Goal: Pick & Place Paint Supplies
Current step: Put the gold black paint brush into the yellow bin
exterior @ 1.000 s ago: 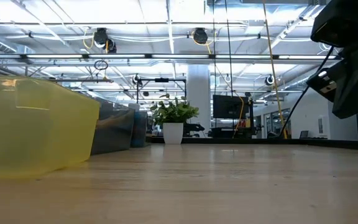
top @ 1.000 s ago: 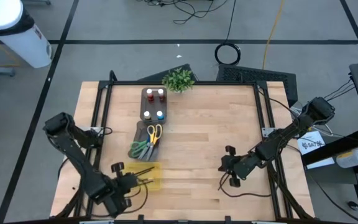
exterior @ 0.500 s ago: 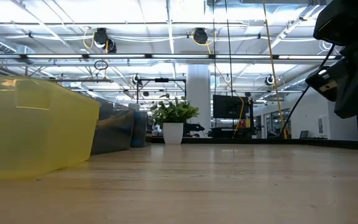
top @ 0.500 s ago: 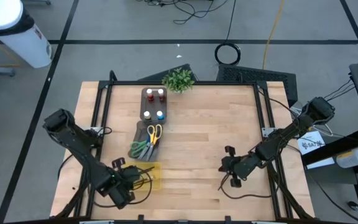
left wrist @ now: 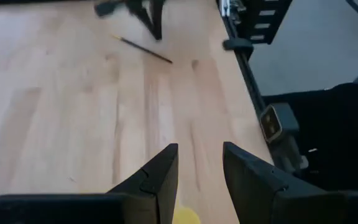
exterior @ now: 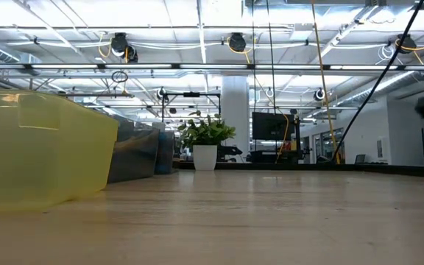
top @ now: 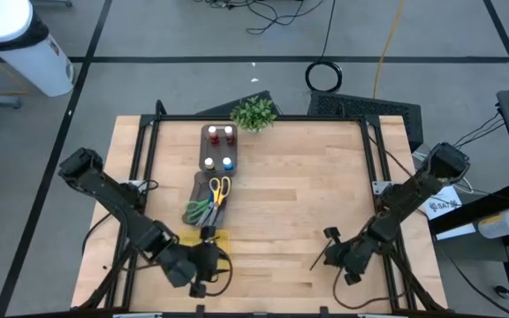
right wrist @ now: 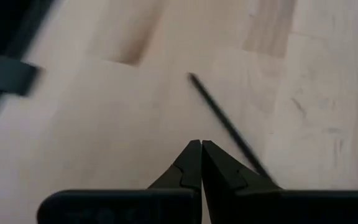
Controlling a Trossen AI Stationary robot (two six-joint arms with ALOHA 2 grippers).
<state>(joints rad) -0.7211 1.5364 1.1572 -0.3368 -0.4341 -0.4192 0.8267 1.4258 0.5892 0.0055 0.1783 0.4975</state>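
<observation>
A thin dark brush (right wrist: 229,127) lies flat on the wood at the near right (top: 320,260). My right gripper (right wrist: 201,149) hovers shut just beside it (top: 332,248). My left gripper (left wrist: 199,163) is open and empty at the near right corner of the yellow tray (top: 217,239), pointing toward the table's right (top: 220,264). The dark grey organiser tray (top: 203,159) holds small bottles (top: 220,148) with red, white and blue caps. Yellow-handled scissors (top: 220,189) and green-handled scissors (top: 199,211) lie in its near part. My right gripper's shut fingers point slantwise down at the table next to the brush's far end (right wrist: 260,169). That end runs behind one finger, so I cannot tell whether it touches the brush.
A potted plant (top: 254,113) stands at the far edge behind the organiser. The middle of the table between the two grippers (top: 272,212) is bare wood. In the low view, the yellow tray (exterior: 43,154) and the organiser (exterior: 135,154) stand at the left.
My left gripper has drawn away from over the yellow tray toward the table's right, rising and tipping up closer to level. My right gripper has gone toward the near edge and sunk; its arm has mostly left the low view. The brush lies where it was.
</observation>
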